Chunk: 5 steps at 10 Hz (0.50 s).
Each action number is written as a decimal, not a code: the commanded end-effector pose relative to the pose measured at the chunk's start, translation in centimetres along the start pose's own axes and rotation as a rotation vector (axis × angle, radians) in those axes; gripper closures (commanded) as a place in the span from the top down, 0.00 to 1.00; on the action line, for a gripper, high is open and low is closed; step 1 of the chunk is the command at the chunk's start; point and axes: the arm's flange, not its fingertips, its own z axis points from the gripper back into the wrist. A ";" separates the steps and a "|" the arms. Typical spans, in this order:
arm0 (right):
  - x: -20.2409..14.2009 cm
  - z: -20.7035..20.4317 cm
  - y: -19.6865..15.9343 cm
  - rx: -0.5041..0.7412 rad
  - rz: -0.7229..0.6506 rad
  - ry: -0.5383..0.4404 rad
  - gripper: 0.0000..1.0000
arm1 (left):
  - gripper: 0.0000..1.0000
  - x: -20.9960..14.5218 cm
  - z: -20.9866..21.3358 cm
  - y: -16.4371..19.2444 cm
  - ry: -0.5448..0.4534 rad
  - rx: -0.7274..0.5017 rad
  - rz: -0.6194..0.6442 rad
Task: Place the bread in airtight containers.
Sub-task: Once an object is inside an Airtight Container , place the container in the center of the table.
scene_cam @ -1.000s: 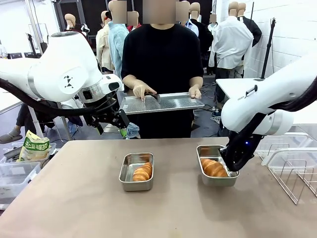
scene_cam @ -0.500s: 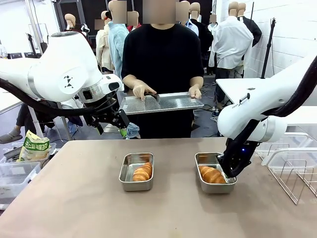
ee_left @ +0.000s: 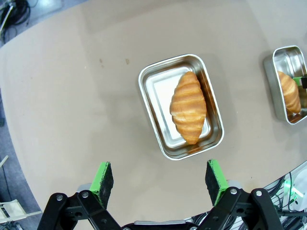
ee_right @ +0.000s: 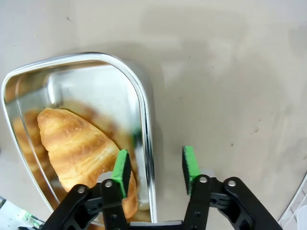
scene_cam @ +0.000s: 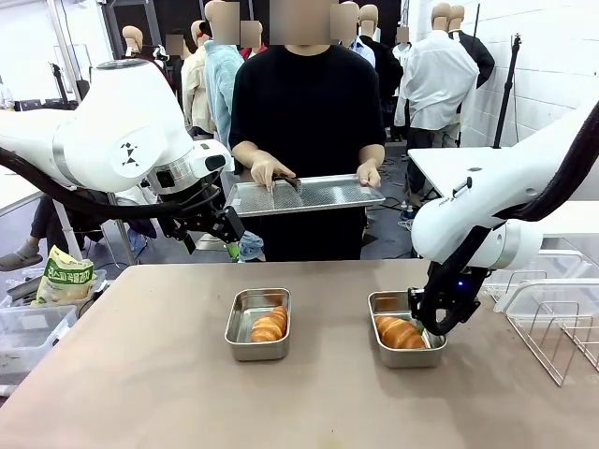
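Two steel airtight containers stand on the brown table, both without lids. The left one (scene_cam: 245,301) (ee_left: 153,96) holds one bread (scene_cam: 270,325) (ee_left: 188,108). The right one (scene_cam: 386,299) (ee_right: 86,81) (ee_left: 288,57) holds another bread (scene_cam: 400,332) (ee_right: 76,143) (ee_left: 289,91). My right gripper (scene_cam: 429,323) (ee_right: 156,170) is open, its green pads straddling that container's right wall with gaps on both sides. High over the table's far left, my left gripper (scene_cam: 220,224) (ee_left: 158,177) hangs open with nothing in it.
Across the table, a person holds a flat steel tray (scene_cam: 309,195) in both hands. A wire rack (scene_cam: 562,337) and clear bins (scene_cam: 552,281) crowd the right edge. At the left edge sit a snack bag (scene_cam: 64,278) and a bin (scene_cam: 28,332).
The right container slid slightly left and settled flat. My right gripper, shut on its wall before, has spread its jaws and let go. The left arm has not moved.
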 end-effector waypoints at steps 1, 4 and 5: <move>0.2 1.0 0.0 0.013 -0.027 -0.035 1.00 | 1.00 0.0 0.0 0.1 -0.001 0.000 0.009; 0.4 1.5 -0.3 0.022 -0.040 -0.014 1.00 | 1.00 0.0 0.0 0.1 -0.001 0.000 0.009; 0.5 1.4 -0.1 0.018 -0.036 0.004 1.00 | 1.00 0.0 0.0 0.1 -0.001 0.000 0.009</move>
